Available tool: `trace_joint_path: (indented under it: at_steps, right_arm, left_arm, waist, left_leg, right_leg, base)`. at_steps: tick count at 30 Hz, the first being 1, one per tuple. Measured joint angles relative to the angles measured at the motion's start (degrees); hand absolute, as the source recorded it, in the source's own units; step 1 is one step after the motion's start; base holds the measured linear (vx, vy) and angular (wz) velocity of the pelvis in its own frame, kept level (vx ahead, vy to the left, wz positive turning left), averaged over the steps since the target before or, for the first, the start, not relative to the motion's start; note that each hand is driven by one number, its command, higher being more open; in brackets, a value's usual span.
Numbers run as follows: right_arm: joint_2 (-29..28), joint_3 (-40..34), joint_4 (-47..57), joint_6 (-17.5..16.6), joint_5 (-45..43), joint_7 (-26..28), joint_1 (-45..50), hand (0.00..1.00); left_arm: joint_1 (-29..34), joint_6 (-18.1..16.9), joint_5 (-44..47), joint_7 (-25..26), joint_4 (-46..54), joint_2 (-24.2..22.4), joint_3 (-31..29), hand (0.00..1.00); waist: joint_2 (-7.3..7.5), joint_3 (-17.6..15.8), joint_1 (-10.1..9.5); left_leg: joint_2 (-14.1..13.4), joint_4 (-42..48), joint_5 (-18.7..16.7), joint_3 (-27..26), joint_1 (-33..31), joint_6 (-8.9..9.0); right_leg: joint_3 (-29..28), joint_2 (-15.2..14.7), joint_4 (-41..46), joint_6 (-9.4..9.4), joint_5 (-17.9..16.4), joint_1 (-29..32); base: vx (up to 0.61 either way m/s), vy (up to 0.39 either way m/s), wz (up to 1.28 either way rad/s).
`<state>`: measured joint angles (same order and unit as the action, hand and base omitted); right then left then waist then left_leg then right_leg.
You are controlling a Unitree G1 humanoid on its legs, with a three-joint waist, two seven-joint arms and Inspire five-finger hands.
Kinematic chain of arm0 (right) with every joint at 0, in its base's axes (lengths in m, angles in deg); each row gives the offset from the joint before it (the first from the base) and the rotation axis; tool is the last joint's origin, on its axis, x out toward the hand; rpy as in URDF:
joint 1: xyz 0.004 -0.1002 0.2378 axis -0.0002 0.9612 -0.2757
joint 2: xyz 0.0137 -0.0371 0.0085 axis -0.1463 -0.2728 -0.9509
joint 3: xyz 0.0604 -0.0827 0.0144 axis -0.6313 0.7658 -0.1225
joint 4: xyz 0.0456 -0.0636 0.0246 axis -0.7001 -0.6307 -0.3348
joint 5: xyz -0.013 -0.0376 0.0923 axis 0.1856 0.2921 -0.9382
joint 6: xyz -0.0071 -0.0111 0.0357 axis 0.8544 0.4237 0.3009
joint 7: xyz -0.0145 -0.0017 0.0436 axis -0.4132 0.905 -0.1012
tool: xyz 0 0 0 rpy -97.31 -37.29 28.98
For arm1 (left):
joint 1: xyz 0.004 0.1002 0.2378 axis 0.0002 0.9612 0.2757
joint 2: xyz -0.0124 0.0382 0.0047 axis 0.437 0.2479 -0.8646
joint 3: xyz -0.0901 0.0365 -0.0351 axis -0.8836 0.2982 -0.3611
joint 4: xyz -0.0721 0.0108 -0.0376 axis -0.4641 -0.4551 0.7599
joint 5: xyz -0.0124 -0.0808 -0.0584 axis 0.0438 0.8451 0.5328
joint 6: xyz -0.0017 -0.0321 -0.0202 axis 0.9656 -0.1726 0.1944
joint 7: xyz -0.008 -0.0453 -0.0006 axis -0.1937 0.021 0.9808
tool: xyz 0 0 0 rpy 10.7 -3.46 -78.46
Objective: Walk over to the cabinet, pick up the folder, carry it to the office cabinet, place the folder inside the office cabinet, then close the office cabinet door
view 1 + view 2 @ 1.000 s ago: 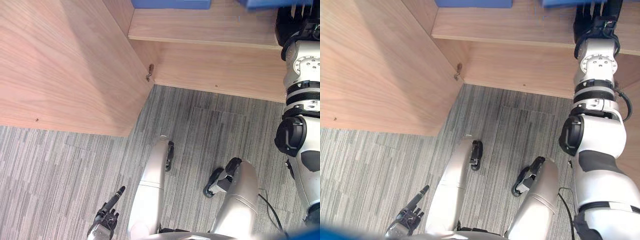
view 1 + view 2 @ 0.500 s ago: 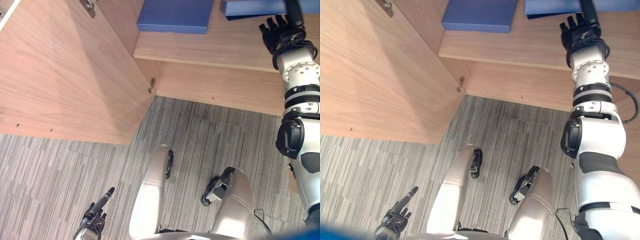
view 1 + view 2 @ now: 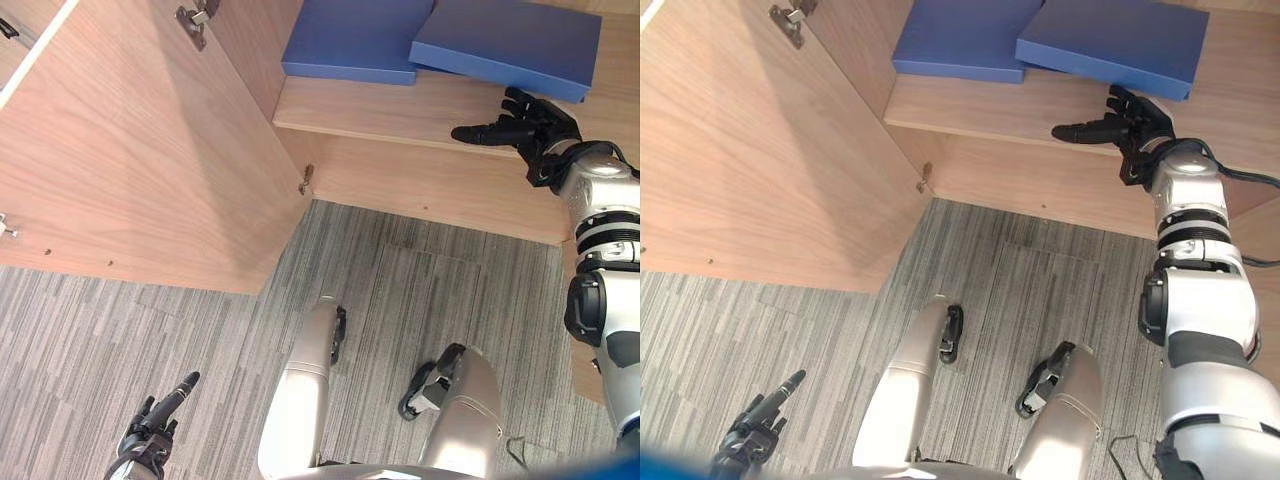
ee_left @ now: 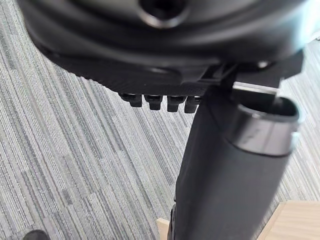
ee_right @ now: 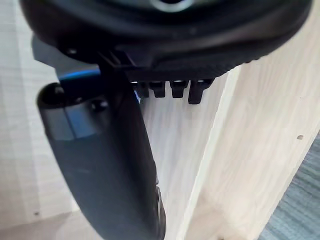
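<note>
Two blue folders lie on the cabinet shelf (image 3: pixel 380 105): left folder (image 3: pixel 357 40), right folder (image 3: pixel 510 45). Right hand (image 3: pixel 520 125) hovers empty just beside the right folder, fingers loosely spread. Left hand (image 3: pixel 150 445) hangs relaxed above the carpet (image 3: pixel 120 340).

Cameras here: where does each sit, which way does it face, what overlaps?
Left eye view: head, facing down at carpet, cabinet shelf, blue folders; left hand low, right hand by the shelf edge.
Right eye view: same head, same scene, slightly aside.
Left wrist view: left wrist, along that hand toward carpet.
Right wrist view: right wrist, along that hand toward the cabinet shelf.
Shared: both eye views match; the right wrist view shares their cabinet shelf.
</note>
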<state>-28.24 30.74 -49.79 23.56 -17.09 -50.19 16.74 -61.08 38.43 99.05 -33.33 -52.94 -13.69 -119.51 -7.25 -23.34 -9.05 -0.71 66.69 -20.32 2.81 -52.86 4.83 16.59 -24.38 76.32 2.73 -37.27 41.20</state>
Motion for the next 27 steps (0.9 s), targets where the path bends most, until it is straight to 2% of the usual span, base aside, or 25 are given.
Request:
trace_joint_path:
  at_steps: [3, 9, 13, 17, 23, 27]
  right_arm:
    - [-0.1, 0.3, 0.6, -2.1, 4.5, 1.5, 1.8, 1.00]
    - [0.1, 3.2, 1.1, -3.7, 4.8, 2.5, 1.9, 1.00]
    - [0.5, 7.4, 2.3, -4.0, 5.1, 0.3, 1.9, 1.00]
    - [0.6, 11.5, 7.1, -5.4, 13.1, -3.0, 4.1, 1.00]
    - [0.5, 11.5, 10.4, -6.3, 19.0, -7.5, 7.0, 1.00]
    - [0.8, 11.4, 10.8, -6.6, 23.1, -9.5, 7.2, 1.00]
  left_arm:
    - [0.3, 0.0, 0.0, -0.3, -0.1, 0.0, 3.1, 1.00]
    - [0.5, 0.0, 0.1, -0.6, 0.0, -0.6, 8.9, 1.00]
    - [0.7, -0.5, 0.2, -0.6, 0.0, -1.7, 11.1, 1.00]
    - [1.2, -1.1, 0.2, -0.3, 1.2, -3.2, 13.5, 1.00]
    - [2.8, -2.6, 0.2, 0.6, 4.4, -4.2, 15.6, 1.00]
    - [3.1, -2.8, 0.2, 1.4, 5.6, -4.6, 15.6, 1.00]
  waist:
    - [0.40, 0.5, -0.33]
    - [0.46, 0.6, -0.32]
    - [0.46, 0.6, -0.26]
    - [0.46, 0.6, -0.28]
    - [0.43, 0.5, -0.37]
    - [-0.14, 0.1, -0.42]
  left_leg:
    - [-0.1, -0.6, 0.0, -0.3, 0.3, -0.01]
    - [-0.3, -1.4, 0.1, -1.1, 0.8, -0.19]
    - [-0.4, -1.5, 0.1, -1.6, 0.8, -0.38]
    - [-0.4, -1.7, 0.2, -2.0, 0.8, -0.62]
    - [-0.2, -2.2, 0.4, -2.6, 1.1, -0.94]
    - [-0.2, -3.5, 0.9, -3.4, 1.8, -1.63]
  right_leg:
    - [-0.2, 0.0, -0.6, 0.25, 0.2, 0.0]
    - [-0.8, 0.2, -1.7, 0.66, 0.9, 0.0]
    - [-1.3, 0.2, -1.8, 0.91, 1.2, 0.3]
    - [-1.7, 0.1, -1.9, 1.15, 1.5, 0.7]
    - [-2.0, -0.3, -2.3, 1.50, 1.8, 0.7]
    - [-2.5, -0.3, -3.4, 1.80, 2.8, 0.6]
  base:
    - [0.03, -0.022, -0.01]
    - [0.03, -0.010, -0.05]
    - [0.02, -0.007, -0.03]
    - [0.01, -0.005, -0.02]
    - [0.00, 0.000, 0.00]
    - [0.02, -0.008, -0.04]
